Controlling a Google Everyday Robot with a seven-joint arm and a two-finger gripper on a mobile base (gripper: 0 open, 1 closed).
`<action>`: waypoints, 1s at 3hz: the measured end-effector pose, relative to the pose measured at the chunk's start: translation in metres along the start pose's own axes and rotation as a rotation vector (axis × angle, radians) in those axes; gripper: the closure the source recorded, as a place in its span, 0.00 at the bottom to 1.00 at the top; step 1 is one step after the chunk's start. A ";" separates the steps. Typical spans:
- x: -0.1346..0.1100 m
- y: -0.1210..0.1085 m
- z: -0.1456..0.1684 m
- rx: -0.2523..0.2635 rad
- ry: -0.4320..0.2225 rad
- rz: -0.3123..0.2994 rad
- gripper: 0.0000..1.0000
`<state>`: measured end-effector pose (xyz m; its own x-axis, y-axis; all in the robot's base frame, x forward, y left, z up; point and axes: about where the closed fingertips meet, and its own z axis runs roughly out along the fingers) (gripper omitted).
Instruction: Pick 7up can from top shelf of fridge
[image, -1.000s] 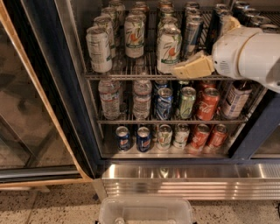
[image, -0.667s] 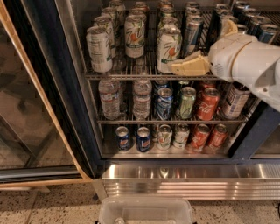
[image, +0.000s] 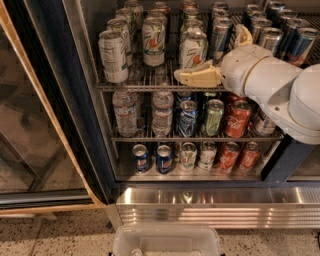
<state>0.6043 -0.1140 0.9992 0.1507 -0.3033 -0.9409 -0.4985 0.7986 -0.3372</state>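
Observation:
The fridge (image: 55, 75) stands open, and its top shelf (image: 135, 86) is a chrome wire rack. Two 7up cans stand at the shelf's front: one (image: 153, 40) left of centre and one (image: 192, 50) at the centre, with more in rows behind them. My gripper (image: 212, 55) reaches in from the right on a white arm (image: 270, 80). One tan finger (image: 197, 76) lies level in front of the centre can's base. The other finger (image: 243, 34) sticks up further right, beside slim blue-silver cans (image: 220, 35). The fingers are apart and hold nothing.
A plain white can (image: 114, 55) stands at the shelf's front left. The middle rack holds water bottles (image: 125, 112) and mixed cans, including a red one (image: 237, 117). The glass door (image: 30, 125) hangs open at the left. A clear plastic bin (image: 167, 242) sits below the steel base panel (image: 215, 205).
The gripper and arm have moved left along the top shelf's front. The lower finger now lies in front of the centre 7up can's base.

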 end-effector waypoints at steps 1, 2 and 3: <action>0.000 0.000 0.000 0.000 0.000 0.000 0.00; -0.004 0.008 0.004 0.008 -0.035 0.015 0.00; -0.007 0.025 0.000 0.040 -0.069 0.039 0.00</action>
<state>0.5907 -0.0919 0.9976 0.1904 -0.2360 -0.9529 -0.4709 0.8298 -0.2996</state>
